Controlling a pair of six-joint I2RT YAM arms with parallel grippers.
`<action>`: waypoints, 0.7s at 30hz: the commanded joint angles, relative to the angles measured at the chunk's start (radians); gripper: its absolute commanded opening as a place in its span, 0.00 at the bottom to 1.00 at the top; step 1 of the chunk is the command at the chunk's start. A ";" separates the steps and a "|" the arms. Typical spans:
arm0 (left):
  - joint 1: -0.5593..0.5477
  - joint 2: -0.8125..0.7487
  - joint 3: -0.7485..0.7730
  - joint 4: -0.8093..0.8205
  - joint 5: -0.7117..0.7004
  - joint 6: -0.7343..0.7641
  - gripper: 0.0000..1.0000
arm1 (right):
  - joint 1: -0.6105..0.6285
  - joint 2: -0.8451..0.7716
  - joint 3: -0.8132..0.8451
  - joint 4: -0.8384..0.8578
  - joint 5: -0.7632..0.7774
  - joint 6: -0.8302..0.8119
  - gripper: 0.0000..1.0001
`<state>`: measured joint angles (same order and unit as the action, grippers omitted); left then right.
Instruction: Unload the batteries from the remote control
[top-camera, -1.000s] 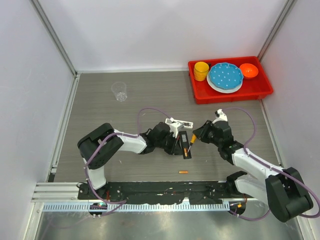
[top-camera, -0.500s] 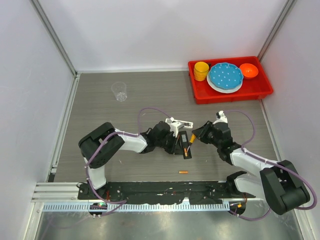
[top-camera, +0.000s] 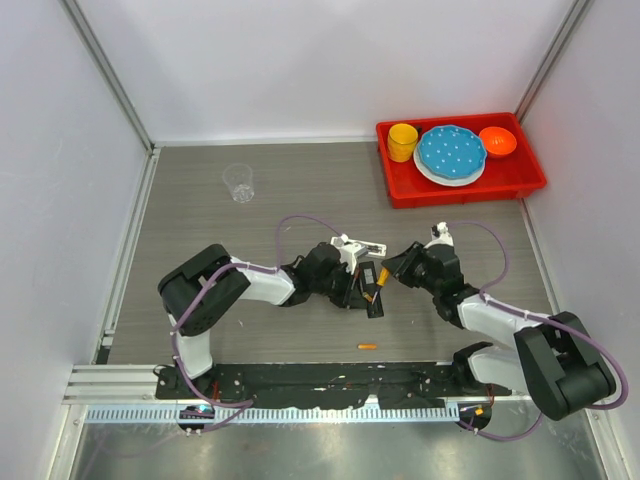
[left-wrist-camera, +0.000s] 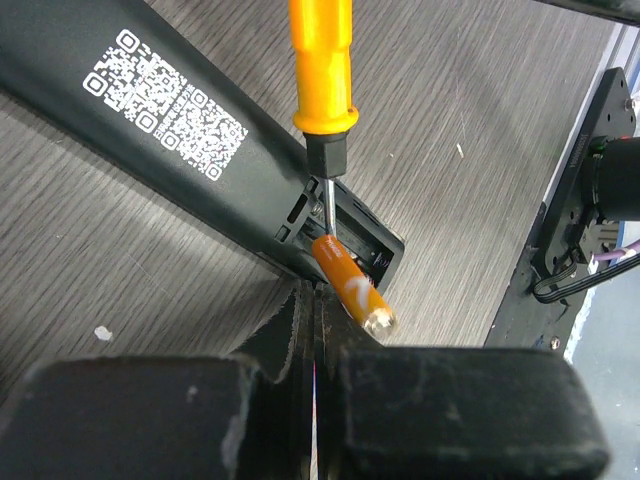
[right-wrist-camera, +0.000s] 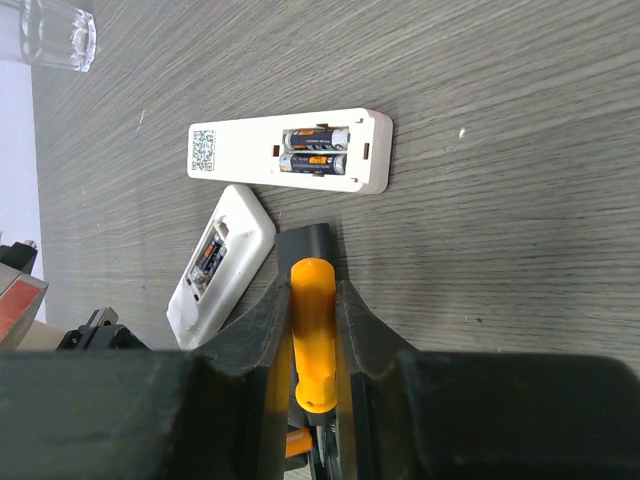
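1. The right pincer is clenched on the orange-handled thin metal-tipped tool. We want that clamp firm so the handle doesn't twist.
2. The tool tip sits in the open bay of the black rectangular plastic remote with white QR codes, against the small orange cylindrical battery. That battery is tilted, with one end lifted out of the bay and the other end in it.
3. We lever gently with a short stroke, up and out. Too much force likely flicks the battery across the grey wood-grain table.
4. The left pincer is clenched, jaws together, with its tips right at the remote's edge beside the bay. We cannot tell whether it pinches the edge or only presses on it. We judge it is bracing, so it should bear down to stop the remote sliding.
5. A second loose orange battery lies on the table near the arm bases, well apart from the remote.
6. The long white remote and the short white remote lie beyond, bays open and batteries inside. We'd leave those for later.
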<state>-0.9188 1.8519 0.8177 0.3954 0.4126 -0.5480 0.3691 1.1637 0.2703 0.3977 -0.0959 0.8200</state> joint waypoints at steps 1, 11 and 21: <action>-0.005 0.043 0.005 0.002 -0.041 0.003 0.00 | 0.008 0.036 0.040 0.113 -0.088 0.108 0.01; -0.002 0.017 -0.014 0.010 -0.070 -0.003 0.00 | 0.002 0.076 0.064 0.129 -0.087 0.117 0.01; 0.006 -0.066 -0.025 -0.027 -0.081 0.000 0.00 | 0.001 0.106 0.181 0.073 -0.082 0.047 0.01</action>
<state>-0.9184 1.8400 0.8127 0.3939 0.3763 -0.5678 0.3641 1.2556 0.3710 0.4236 -0.1413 0.8619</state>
